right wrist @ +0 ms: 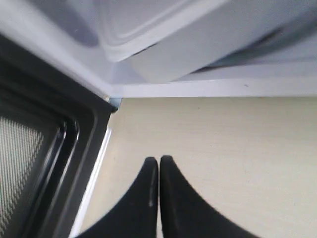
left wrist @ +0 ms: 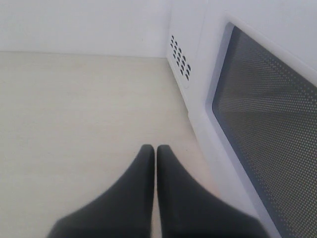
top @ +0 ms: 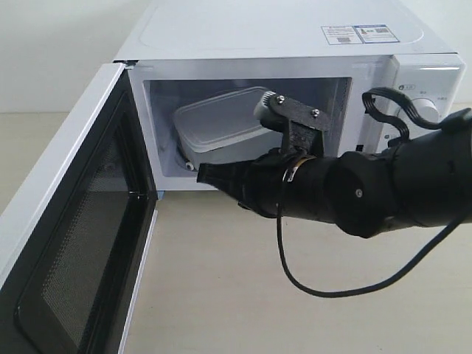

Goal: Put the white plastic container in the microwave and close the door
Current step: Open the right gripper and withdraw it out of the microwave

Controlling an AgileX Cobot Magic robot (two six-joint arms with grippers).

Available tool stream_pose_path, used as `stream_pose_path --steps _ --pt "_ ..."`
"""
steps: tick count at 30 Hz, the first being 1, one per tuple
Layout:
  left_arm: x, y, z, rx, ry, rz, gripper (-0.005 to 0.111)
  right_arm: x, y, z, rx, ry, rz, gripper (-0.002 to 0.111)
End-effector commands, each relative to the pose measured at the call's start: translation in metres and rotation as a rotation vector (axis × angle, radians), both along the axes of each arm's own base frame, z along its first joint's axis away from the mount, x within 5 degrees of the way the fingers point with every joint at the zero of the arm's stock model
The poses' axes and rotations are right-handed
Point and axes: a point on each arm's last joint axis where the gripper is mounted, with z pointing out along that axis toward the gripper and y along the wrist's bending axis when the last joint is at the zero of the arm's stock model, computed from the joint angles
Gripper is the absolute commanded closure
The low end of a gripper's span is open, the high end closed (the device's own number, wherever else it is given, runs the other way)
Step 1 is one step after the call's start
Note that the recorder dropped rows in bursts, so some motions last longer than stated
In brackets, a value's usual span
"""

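Note:
The white microwave (top: 295, 33) stands with its door (top: 81, 221) swung wide open to the left. The white plastic container (top: 221, 122) lies tilted inside the cavity, lid on. My right gripper (top: 203, 174) hovers just in front of the cavity's lower edge, below the container and apart from it. In the right wrist view the right gripper (right wrist: 159, 158) is shut on nothing, over the tabletop, with the container (right wrist: 198, 54) beyond it and the door's dark inner face (right wrist: 44, 139) beside it. My left gripper (left wrist: 155, 148) is shut and empty, close to the door's outer window (left wrist: 267, 124).
A black cable (top: 324, 284) hangs in a loop from the right arm over the beige tabletop (top: 243, 295). The microwave's knob (top: 425, 110) sits behind that arm. Vent holes (left wrist: 179, 57) mark the microwave's side wall near the left gripper.

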Motion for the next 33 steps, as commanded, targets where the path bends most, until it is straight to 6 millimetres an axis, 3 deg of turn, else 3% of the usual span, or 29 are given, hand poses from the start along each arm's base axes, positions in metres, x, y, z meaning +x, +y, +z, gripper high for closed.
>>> stream_pose_path --steps 1,5,9,13,19,33 --pt "0.000 0.000 0.000 -0.002 -0.012 0.004 0.103 -0.004 0.004 0.005 -0.177 -0.134 0.220 0.108" --pt "0.000 0.000 0.000 -0.002 -0.012 0.004 0.103 -0.005 0.011 0.006 -0.257 -0.249 0.342 0.108" --pt "0.000 0.000 0.000 -0.002 -0.012 0.004 0.103 -0.007 0.034 -0.006 -0.311 -0.446 0.477 0.108" --pt "0.000 0.000 0.000 -0.002 -0.012 0.004 0.103 0.005 0.032 -0.029 -0.292 -0.439 0.340 0.108" --pt "0.000 0.000 0.000 -0.002 -0.012 0.004 0.103 0.017 0.029 -0.025 -0.331 -0.539 0.260 0.108" --pt "0.000 0.000 0.000 -0.002 -0.012 0.004 0.103 0.068 0.020 -0.039 -0.323 -0.470 0.154 0.108"
